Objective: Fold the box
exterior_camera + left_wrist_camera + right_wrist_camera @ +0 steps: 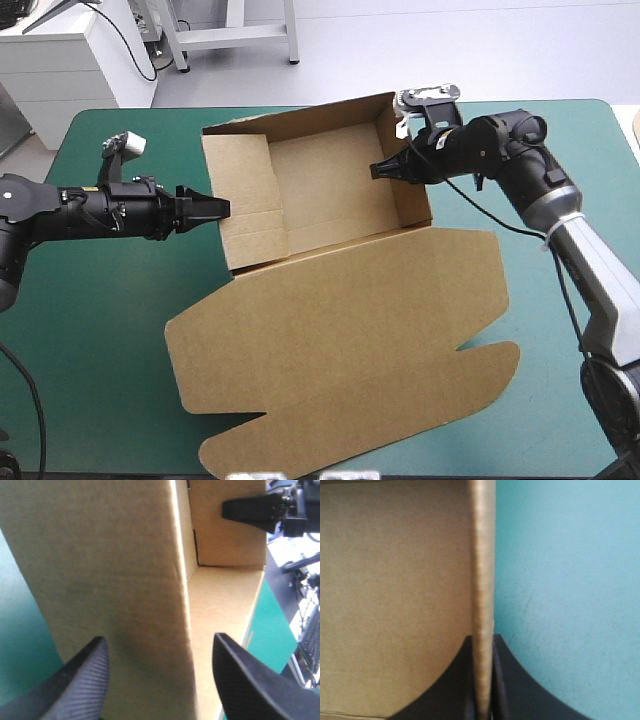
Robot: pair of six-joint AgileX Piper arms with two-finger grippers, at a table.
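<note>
The left arm (80,215) stretches in low and level from the left. Its left tool (218,208) is spread wide, one black finger on either side of the box's (330,185) left wall. The right arm (560,215) bends in from the right, and the right tool (380,168) is pinched onto the right wall.

No writing, label, brand, number or sign can be read anywhere: not on the brown box (330,190), the teal-green surface (90,330), the left gripper (222,208) or the right gripper (378,170).

The box (340,330) is matt brown board, faintly fibrous; the black fingers (80,685) look finely ribbed; the teal-green cover (100,330) is smooth, matt
</note>
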